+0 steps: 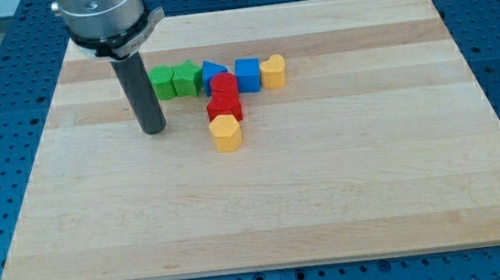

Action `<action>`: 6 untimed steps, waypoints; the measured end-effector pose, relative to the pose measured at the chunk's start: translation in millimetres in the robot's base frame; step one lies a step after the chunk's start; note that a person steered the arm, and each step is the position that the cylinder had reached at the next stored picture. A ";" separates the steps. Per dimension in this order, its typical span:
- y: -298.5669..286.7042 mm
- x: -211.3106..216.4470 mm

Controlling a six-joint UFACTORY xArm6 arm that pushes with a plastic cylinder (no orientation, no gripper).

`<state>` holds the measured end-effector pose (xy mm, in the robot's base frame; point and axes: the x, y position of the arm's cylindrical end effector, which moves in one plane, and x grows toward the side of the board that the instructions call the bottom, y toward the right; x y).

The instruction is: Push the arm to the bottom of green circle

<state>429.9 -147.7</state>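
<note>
Camera view, my tip (153, 129) resting on wooden board (329, 197), bare rod with nothing pinched, just below-left of green circle (162, 81), which touches green star (187, 78), then blue blocks (246, 74), red blocks (224, 96), yellow blocks (225, 133) clustered rightward.

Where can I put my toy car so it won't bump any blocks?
The board is bare below the yellow block, and right of the yellow heart. It's crowded up top, from the green circle to the blue cube, with my tip close by.
</note>
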 end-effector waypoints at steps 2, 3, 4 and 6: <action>-47.3 -12.1; -65.4 -43.7; -61.0 -58.3; -48.0 -37.3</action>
